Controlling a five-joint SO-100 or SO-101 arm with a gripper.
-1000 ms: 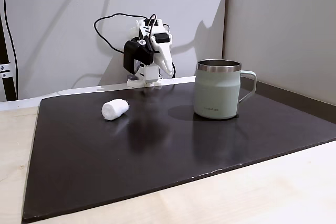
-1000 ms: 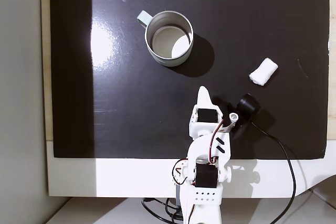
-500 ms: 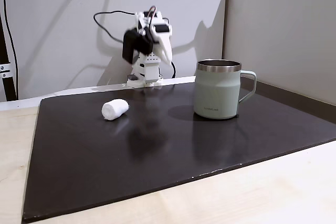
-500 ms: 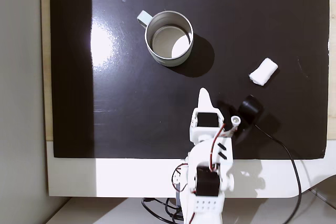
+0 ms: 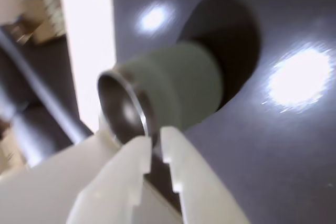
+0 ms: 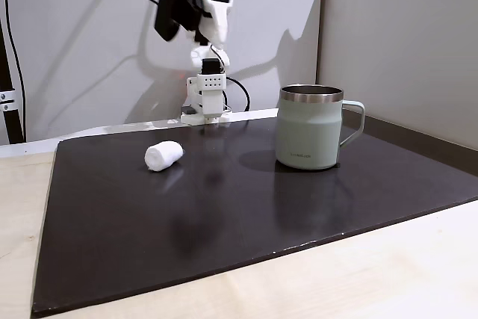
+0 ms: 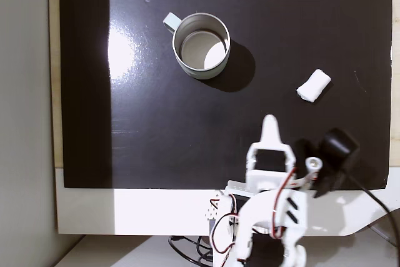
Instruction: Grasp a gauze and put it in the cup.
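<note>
The gauze [image 6: 163,155] [image 7: 313,85], a small white roll, lies on the black mat, left of the cup in a fixed view [image 6: 308,136] and right of it in the fixed view from above. The sage-green cup [image 7: 201,70] stands upright and empty. The wrist view is blurred and shows the cup [image 5: 178,85] just beyond the fingertips. My gripper [image 6: 221,35] [image 7: 270,120] [image 5: 155,142] is raised high above the mat's far edge, near the arm's base. It is shut with nothing held, well apart from both the gauze and the cup.
The black mat [image 6: 224,214] [image 7: 144,136] rests on a light wooden table [image 6: 388,274]. A grey wall panel [image 6: 403,42] stands close behind the cup. A black cable [image 7: 369,198] trails from the arm's wrist camera.
The arm has lifted, carrying the gripper from low near the mat to high up. From above, it has swung right, toward the gauze's side. Gauze and cup have not moved.
</note>
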